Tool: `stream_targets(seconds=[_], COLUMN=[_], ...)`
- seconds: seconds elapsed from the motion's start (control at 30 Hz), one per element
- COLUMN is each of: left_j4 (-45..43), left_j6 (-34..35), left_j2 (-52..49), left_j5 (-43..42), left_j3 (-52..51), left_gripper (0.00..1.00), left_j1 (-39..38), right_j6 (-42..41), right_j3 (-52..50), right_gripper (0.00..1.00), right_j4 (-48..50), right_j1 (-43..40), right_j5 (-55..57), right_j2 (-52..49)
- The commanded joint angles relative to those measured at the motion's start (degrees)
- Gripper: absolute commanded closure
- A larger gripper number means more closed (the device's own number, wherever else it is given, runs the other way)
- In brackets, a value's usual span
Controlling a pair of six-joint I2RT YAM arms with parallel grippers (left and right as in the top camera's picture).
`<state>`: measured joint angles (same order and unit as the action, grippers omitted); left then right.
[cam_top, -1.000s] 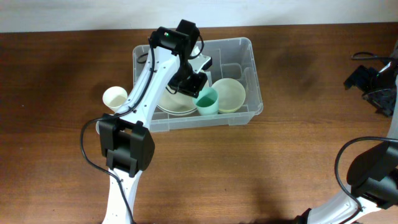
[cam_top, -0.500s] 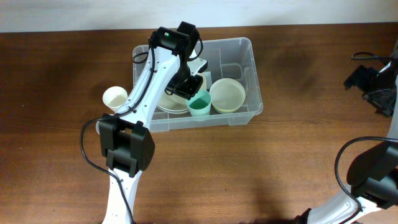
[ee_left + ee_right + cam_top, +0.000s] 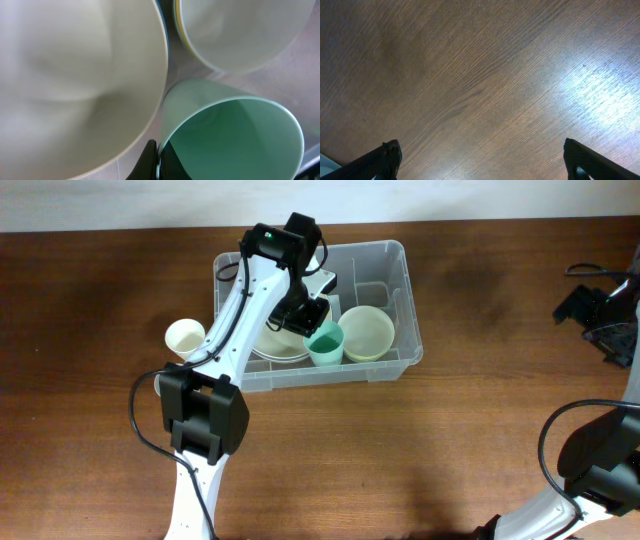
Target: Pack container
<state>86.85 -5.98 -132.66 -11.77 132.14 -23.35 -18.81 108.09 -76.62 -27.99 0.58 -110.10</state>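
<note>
The clear plastic container (image 3: 401, 275) stands at the table's back centre. Inside it lie a cream plate (image 3: 275, 345) and a pale yellow-green bowl (image 3: 368, 332). My left gripper (image 3: 312, 320) is inside the container, shut on the rim of a green cup (image 3: 326, 343) between plate and bowl. In the left wrist view the fingers (image 3: 157, 162) pinch the green cup's wall (image 3: 235, 132), with the cream plate (image 3: 75, 75) at left and the bowl (image 3: 235, 30) above. My right gripper (image 3: 482, 157) is open and empty over bare wood at the far right (image 3: 610, 320).
A cream cup (image 3: 185, 337) stands on the table just left of the container. A white part of my left gripper shows over the container. Dark cables lie at the far right edge (image 3: 600, 272).
The green cup in my left gripper shifted slightly left and back within the container, staying between plate and bowl. The right arm has not moved.
</note>
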Motion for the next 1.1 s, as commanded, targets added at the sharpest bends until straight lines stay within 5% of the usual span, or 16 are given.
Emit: stream_targets(seconds=[0.0, 1.07], left_j4=[1.5, -6.4], left_j6=[0.3, 1.7], left_j2=[-0.5, -1.9], left_j5=[-0.9, -2.4], left_j3=[0.0, -0.1], left_gripper=[0.99, 0.99], left_j1=[-0.3, -2.1], right_j6=[0.4, 0.4], right_j3=[-0.2, -0.2], right_gripper=[0.01, 0.01], right_j4=[0.0, 0.0], right_j1=[-0.2, -0.2], right_j5=[0.1, 0.1], right_j2=[0.8, 0.8])
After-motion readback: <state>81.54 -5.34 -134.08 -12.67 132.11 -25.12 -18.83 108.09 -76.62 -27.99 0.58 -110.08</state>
